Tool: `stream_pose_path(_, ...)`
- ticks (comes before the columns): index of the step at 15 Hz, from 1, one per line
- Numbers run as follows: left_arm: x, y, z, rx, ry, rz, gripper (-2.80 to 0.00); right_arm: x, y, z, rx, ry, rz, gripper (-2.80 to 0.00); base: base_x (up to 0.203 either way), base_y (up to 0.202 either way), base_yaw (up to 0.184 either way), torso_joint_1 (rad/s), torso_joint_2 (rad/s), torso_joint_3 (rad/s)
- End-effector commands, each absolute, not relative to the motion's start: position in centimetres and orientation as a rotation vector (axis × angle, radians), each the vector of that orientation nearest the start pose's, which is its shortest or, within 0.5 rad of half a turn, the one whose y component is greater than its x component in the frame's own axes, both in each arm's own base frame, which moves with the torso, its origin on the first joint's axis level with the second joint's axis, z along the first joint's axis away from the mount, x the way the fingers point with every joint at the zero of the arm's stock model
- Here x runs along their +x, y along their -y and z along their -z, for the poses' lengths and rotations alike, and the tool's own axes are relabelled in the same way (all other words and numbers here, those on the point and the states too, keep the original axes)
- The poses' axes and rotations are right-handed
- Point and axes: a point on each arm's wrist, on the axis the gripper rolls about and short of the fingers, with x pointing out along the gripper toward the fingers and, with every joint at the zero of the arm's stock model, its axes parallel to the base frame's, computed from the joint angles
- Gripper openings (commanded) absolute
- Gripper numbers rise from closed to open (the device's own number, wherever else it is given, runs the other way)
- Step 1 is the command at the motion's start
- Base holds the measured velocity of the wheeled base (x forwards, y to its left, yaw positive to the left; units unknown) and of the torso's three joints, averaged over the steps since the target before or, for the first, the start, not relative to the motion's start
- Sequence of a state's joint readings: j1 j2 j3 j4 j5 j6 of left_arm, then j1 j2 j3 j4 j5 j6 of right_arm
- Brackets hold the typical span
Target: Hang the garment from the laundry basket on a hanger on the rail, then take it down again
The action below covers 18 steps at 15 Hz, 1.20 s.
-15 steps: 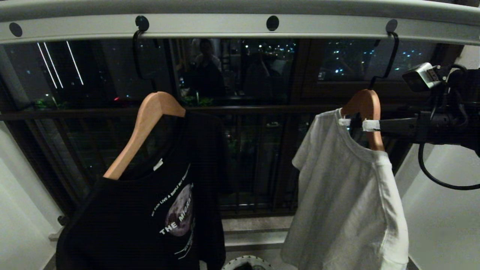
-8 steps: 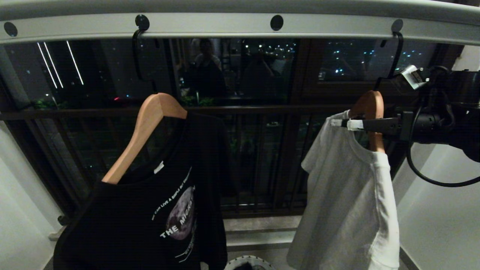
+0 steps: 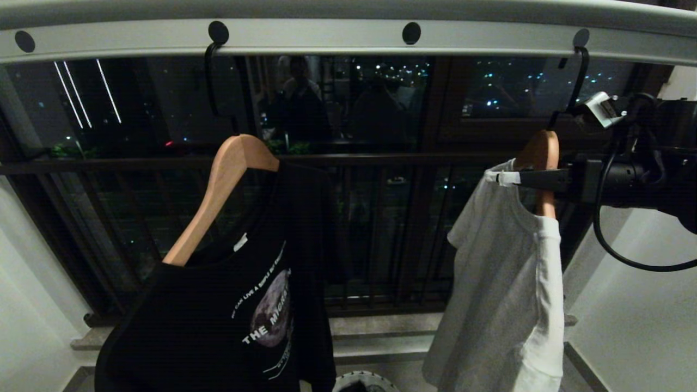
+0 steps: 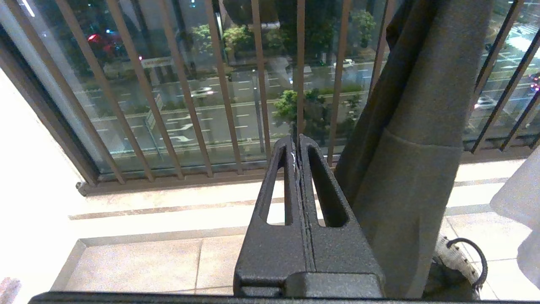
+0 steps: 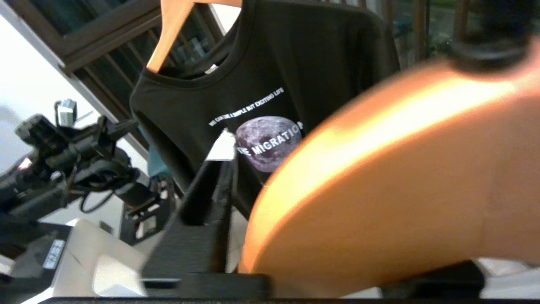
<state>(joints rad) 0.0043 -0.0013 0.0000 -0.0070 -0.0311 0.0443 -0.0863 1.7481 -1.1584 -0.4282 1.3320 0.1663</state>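
Two hangers (image 3: 228, 185) with shirts hang from the rail (image 3: 326, 35), the laundry basket (image 3: 362, 381) below between them.

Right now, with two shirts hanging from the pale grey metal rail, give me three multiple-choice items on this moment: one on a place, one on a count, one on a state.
1. Where is the right gripper?
A. At the wooden hanger carrying the white T-shirt
B. At the other hanger
C. Down by the floor

2. How many wooden hangers hang from the pale grey holed metal rail?
A. One
B. Two
C. Three

3. How is the left gripper?
A. Wide open
B. Shut, empty
C. Shut on a sleeve

Answers:
1 A: its arm reaches in at that hanger's neck.
2 B: the second hanger carries a black T-shirt.
3 B: its wrist view shows the jaws pressed together with nothing between them.
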Motion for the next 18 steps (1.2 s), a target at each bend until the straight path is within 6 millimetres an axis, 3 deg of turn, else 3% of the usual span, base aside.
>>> stream_pose_path(1, -2.3, 0.1, -7.5, 0.045, 0.007, 0.026, -2.80, 32.0, 0.6, -25.2, 0.246, -0.221, -1.231, -2.80, 0.000, 0.000, 0.000, 0.000, 0.00, 0.000)
stream_pose_path(18, -2.3, 0.1, -7.5, 0.045, 0.007, 0.026, -2.80, 30.5, 0.5, -25.8, 0.234, -0.207, -1.221, -2.80, 0.000, 0.000, 0.000, 0.000, 0.00, 0.000)
